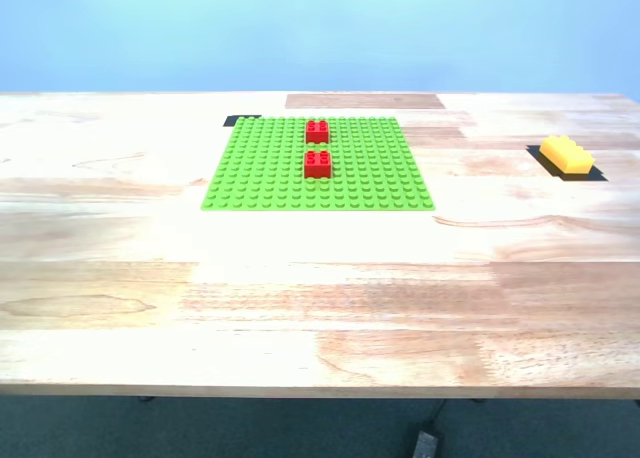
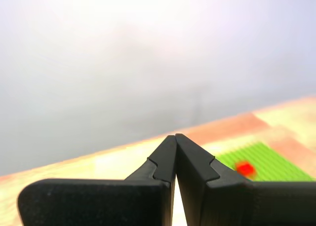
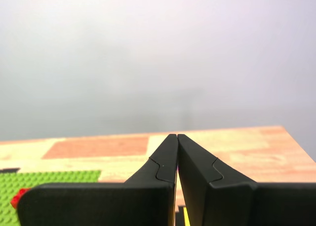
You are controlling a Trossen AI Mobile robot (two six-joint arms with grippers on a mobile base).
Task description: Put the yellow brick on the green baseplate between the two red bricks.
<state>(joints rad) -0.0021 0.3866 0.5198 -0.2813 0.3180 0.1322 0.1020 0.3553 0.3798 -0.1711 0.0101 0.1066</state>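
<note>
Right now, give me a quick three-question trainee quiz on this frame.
1. True or false: the yellow brick sits on the green baseplate.
2. How many red bricks are on the baseplate: A one, B two, C three?
3. Fill in: my first gripper and my second gripper are both ____.

Key: 1 false, it lies on the table towards the exterior view's right. 2 B. 3 shut.

Wooden table (image 1: 300, 298), blue wall (image 1: 320, 28)
</note>
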